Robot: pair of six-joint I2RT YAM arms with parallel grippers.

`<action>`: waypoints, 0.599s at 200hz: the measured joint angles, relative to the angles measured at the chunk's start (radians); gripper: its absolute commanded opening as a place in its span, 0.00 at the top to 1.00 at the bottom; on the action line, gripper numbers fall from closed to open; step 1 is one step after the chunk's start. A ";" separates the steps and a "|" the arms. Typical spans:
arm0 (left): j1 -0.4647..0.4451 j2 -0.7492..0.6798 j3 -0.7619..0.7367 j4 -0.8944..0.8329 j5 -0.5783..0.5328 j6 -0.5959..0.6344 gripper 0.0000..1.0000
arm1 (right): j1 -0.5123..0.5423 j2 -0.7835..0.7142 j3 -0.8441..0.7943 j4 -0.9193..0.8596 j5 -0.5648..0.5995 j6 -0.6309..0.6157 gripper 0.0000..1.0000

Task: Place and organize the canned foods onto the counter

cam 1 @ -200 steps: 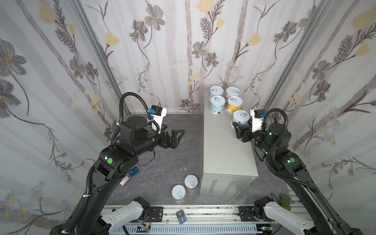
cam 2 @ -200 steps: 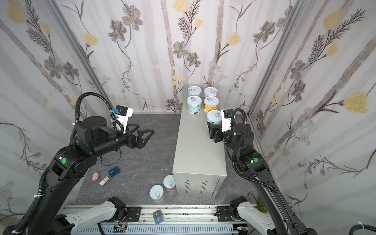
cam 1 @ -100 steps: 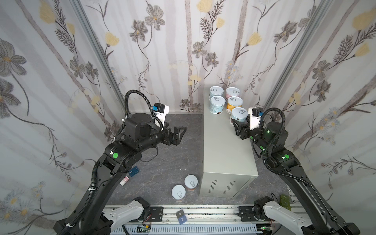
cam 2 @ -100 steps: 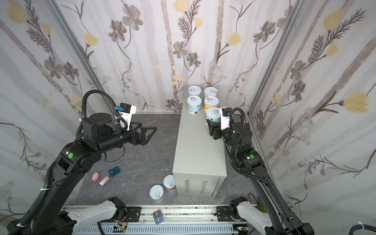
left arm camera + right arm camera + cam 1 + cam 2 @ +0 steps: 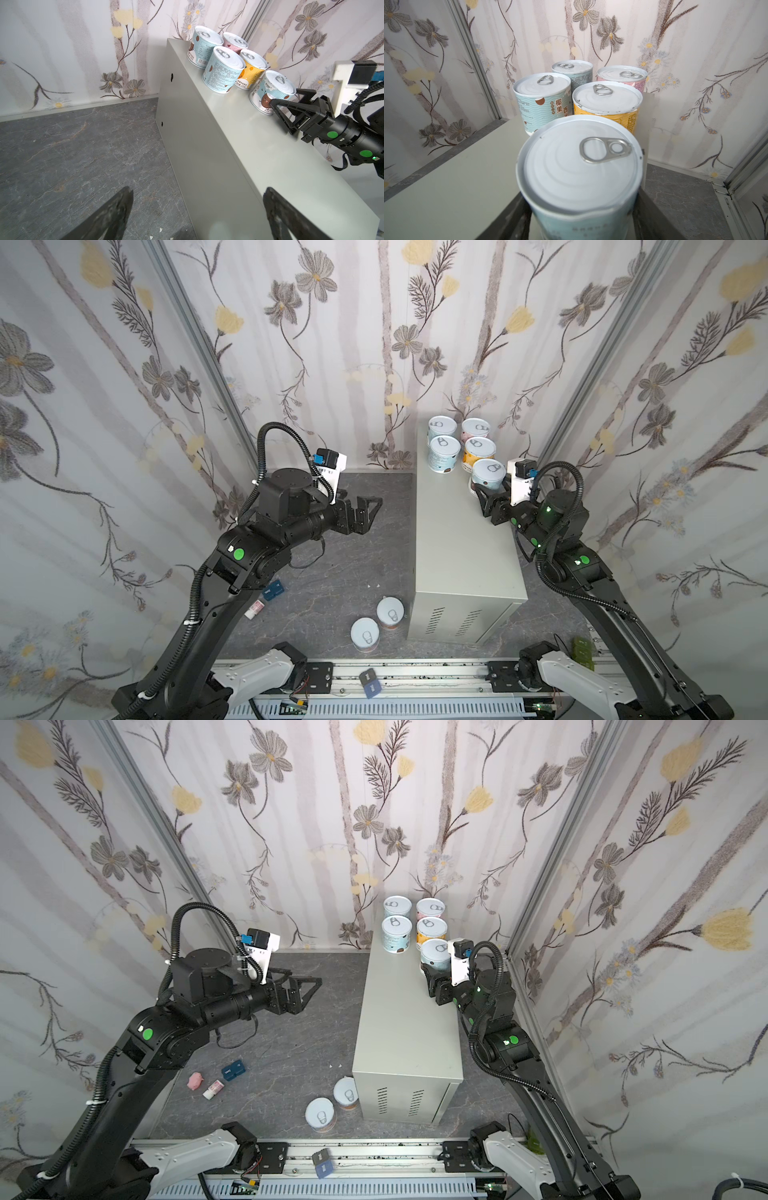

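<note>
Blue-labelled can (image 5: 488, 469) clamped upright in right claw (image 5: 489, 486), low on counter (image 5: 461, 539) just beside four cans (image 5: 444, 446), likely to extend their right-hand row. Left claw (image 5: 372, 514) wide apart, empty, above floor (image 5: 332, 556); two cans (image 5: 365, 635) waiting there.

A staged robot booth: floral wall panels (image 5: 353, 323), aluminium posts (image 5: 201, 346), base rail (image 5: 415, 674).

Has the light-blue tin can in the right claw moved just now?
Yes. The light-blue can in the right gripper edged back along the grey metal counter toward the orange can.
</note>
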 measured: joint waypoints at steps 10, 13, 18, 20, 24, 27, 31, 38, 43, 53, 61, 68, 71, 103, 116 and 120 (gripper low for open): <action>0.000 -0.001 0.000 0.000 0.000 0.000 0.00 | 0.000 0.001 0.000 0.000 -0.002 0.000 0.33; 0.000 -0.001 0.000 0.000 0.000 0.000 0.00 | 0.000 0.001 0.000 0.001 -0.002 0.000 0.33; 0.000 -0.002 0.000 0.000 0.000 0.000 0.00 | 0.000 0.002 0.000 0.002 -0.003 0.000 0.33; 0.000 -0.002 0.000 0.000 0.000 0.000 0.00 | 0.000 0.002 0.000 0.003 -0.003 0.000 0.33; 0.000 -0.002 0.000 0.000 0.000 0.000 0.00 | 0.000 0.003 0.000 0.003 -0.003 0.000 0.33; 0.000 -0.003 0.000 0.000 0.000 0.000 0.00 | 0.000 0.004 0.000 0.003 -0.003 0.000 0.33; 0.000 -0.003 0.000 0.000 0.000 0.000 0.00 | 0.000 0.005 0.001 0.003 -0.003 0.000 0.33; 0.000 -0.005 0.000 0.000 0.000 0.000 0.00 | 0.000 0.008 0.002 0.004 -0.003 0.000 0.33; 0.000 -0.006 0.000 0.000 0.000 0.000 0.00 | -0.001 0.010 0.003 0.005 -0.003 0.000 0.33; 0.000 -0.006 0.000 0.000 0.000 0.000 0.00 | -0.002 0.014 0.005 0.006 -0.005 0.000 0.33; 0.000 -0.006 0.000 0.000 0.000 0.000 0.00 | -0.003 0.018 0.007 0.008 -0.010 0.001 0.33; 0.000 -0.006 0.000 0.000 0.000 0.000 0.00 | -0.003 0.021 0.009 0.010 -0.014 0.001 0.33; 0.000 -0.006 0.000 0.000 0.000 0.000 0.00 | -0.003 0.022 0.009 0.010 -0.015 0.001 0.33; 0.000 -0.007 0.000 0.000 -0.003 0.000 0.00 | -0.003 0.029 0.014 0.011 -0.018 0.001 0.33; 0.000 -0.009 0.000 0.000 -0.003 0.000 0.00 | -0.003 0.030 0.014 0.011 -0.018 0.003 0.33; 0.000 -0.010 0.000 0.000 -0.003 0.000 0.00 | -0.003 0.031 0.014 0.011 -0.018 0.003 0.33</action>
